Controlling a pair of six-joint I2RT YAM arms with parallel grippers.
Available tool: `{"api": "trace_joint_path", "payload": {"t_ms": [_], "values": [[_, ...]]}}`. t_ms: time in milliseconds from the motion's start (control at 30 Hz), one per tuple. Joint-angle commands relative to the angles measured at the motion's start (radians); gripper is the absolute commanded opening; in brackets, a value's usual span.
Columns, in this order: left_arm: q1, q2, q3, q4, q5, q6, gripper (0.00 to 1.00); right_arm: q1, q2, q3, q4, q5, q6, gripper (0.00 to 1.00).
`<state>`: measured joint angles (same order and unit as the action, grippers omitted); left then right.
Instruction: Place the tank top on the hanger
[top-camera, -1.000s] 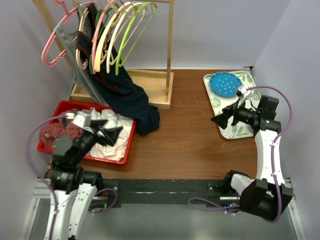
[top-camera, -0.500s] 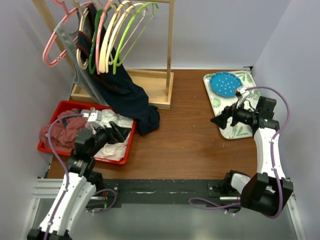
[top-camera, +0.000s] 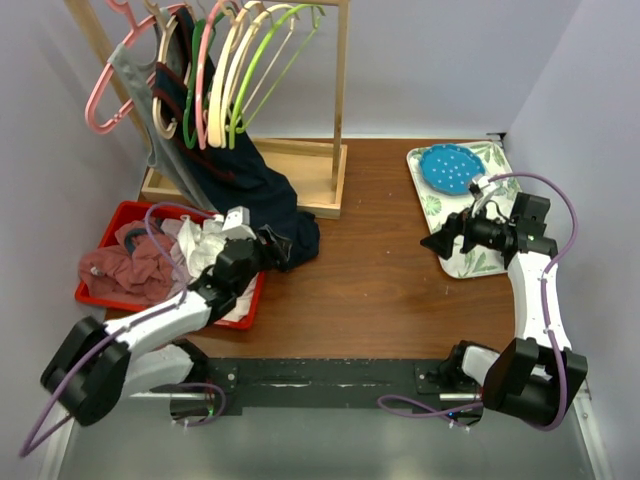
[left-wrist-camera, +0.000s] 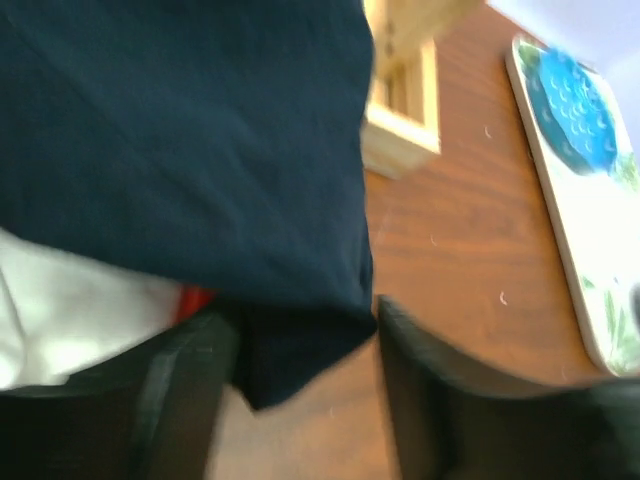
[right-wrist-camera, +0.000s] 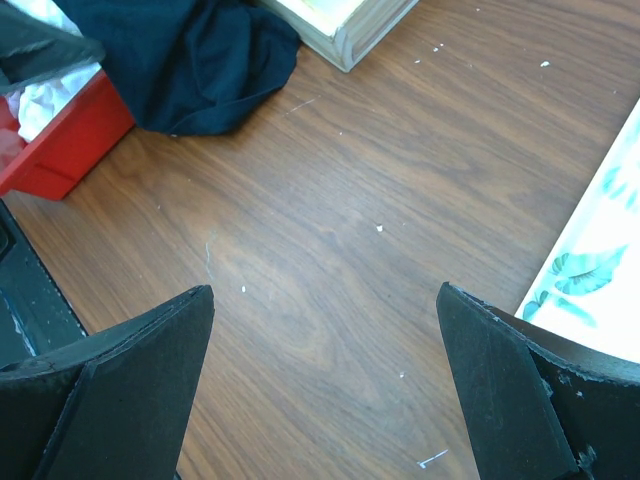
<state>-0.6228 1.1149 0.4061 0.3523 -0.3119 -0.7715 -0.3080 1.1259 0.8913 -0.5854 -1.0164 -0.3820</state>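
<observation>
The dark navy tank top (top-camera: 245, 185) hangs from the wooden rack and drapes down onto the table. A tan hanger (top-camera: 163, 112) shows at its neck, among the other hangers. My left gripper (top-camera: 277, 246) is open at the top's lower hem. In the left wrist view the gripper (left-wrist-camera: 305, 395) has its jaws on either side of a hanging corner of the navy fabric (left-wrist-camera: 200, 150), not closed on it. My right gripper (top-camera: 440, 243) is open and empty above the bare table. In the right wrist view the gripper (right-wrist-camera: 320, 380) has wide-spread jaws, and the navy top (right-wrist-camera: 190, 60) lies far off.
A red bin (top-camera: 110, 225) with white and maroon garments sits at the left. The wooden rack (top-camera: 340, 110) holds pink, pale yellow and green hangers and a grey tank top (top-camera: 135, 75). A leaf-patterned tray (top-camera: 462, 260) with a blue plate (top-camera: 448, 168) is at the right.
My left arm has swung right from over the red bin to the navy top's lower hem. The right arm has barely moved.
</observation>
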Motion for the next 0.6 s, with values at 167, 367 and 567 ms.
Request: {"api": "trace_joint_path", "payload": {"t_ms": [167, 367, 567], "values": [[0.029, 0.163, 0.128, 0.183, -0.247, 0.020, 0.38, -0.002, 0.012, 0.041, -0.062, -0.059, -0.066, 0.99], [0.225, 0.157, 0.116, 0.293, -0.123, 0.006, 0.00, -0.002, 0.011, 0.055, -0.099, -0.071, -0.098, 0.99], [0.422, 0.083, 0.137, 0.344, 0.005, 0.015, 0.00, -0.002, 0.009, 0.060, -0.113, -0.076, -0.110, 0.99]]}}
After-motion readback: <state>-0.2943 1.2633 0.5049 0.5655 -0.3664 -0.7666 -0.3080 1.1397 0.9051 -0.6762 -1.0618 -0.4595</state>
